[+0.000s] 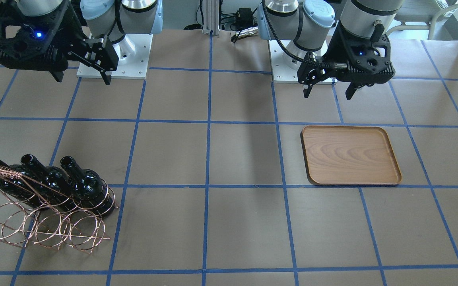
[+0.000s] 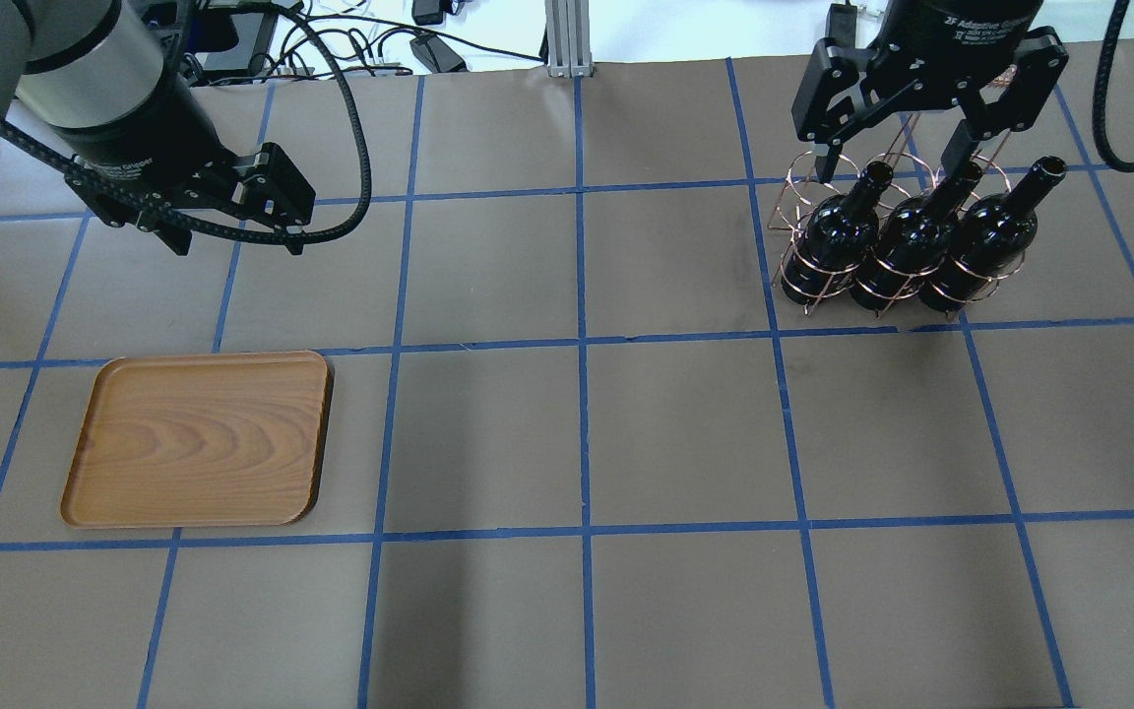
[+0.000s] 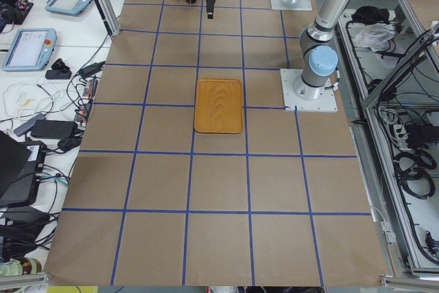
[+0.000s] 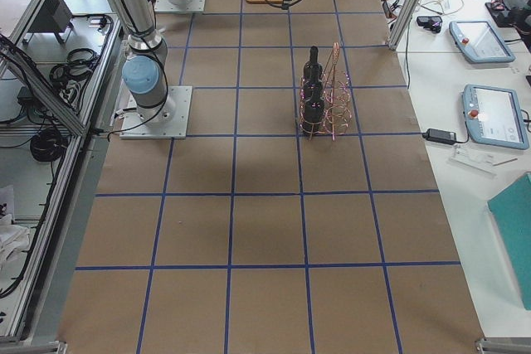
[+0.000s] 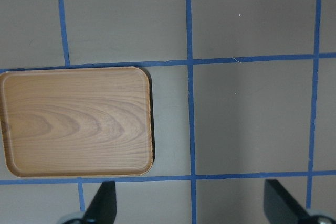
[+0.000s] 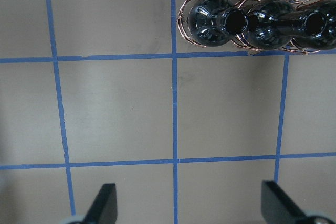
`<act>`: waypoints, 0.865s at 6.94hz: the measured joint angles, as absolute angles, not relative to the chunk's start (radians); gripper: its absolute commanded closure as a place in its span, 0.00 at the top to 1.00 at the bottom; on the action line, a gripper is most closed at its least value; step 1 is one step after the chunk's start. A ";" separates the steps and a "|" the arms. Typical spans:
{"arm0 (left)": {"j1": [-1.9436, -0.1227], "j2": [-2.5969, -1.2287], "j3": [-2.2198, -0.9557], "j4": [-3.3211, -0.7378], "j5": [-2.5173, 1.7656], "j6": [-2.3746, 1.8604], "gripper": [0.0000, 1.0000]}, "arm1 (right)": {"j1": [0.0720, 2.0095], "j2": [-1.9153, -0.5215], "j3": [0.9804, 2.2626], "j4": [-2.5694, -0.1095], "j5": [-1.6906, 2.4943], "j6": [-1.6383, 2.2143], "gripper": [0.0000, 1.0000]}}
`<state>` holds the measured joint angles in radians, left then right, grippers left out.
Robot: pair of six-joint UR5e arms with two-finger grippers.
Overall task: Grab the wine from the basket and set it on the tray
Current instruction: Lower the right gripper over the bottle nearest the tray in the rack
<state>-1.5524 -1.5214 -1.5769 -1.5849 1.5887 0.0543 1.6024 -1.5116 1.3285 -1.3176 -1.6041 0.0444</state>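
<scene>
Noted tray [image 5: 76,121] flat on blue-taped tabletop [image 5: 247,114]. Found pincer [image 5: 189,203] spread wide, beyond tray's lower right corner.

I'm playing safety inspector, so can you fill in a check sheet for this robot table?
Surface: brown table with blue tape grid, flat.
Job's things: three wine bottles stand in the basket; tray empty.
Clutter: nothing seen.
Claws: left claw open, empty; right claw open, empty, near the bottles.
Cables: black leads beyond the table's edge.
Surroundings: control tablets beside the table.
</scene>
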 measured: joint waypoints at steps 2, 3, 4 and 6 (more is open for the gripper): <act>-1.554 -1.517 -1.577 -1.585 1.589 0.054 1.00 | 1.604 -1.512 1.332 -1.319 -1.608 0.040 1.00; -1.554 -1.517 -1.577 -1.586 1.590 0.054 1.00 | 1.603 -1.513 1.334 -1.319 -1.606 0.041 1.00; -1.554 -1.518 -1.578 -1.587 1.591 0.054 1.00 | 1.602 -1.513 1.340 -1.324 -1.603 0.042 1.00; -1.554 -1.519 -1.578 -1.588 1.594 0.054 1.00 | 1.592 -1.512 1.360 -1.358 -1.609 -0.003 0.99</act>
<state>-1.5539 -1.5185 -1.5784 -1.5882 1.5942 0.0543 1.5924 -1.5120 1.3599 -1.3576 -1.6086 -0.0033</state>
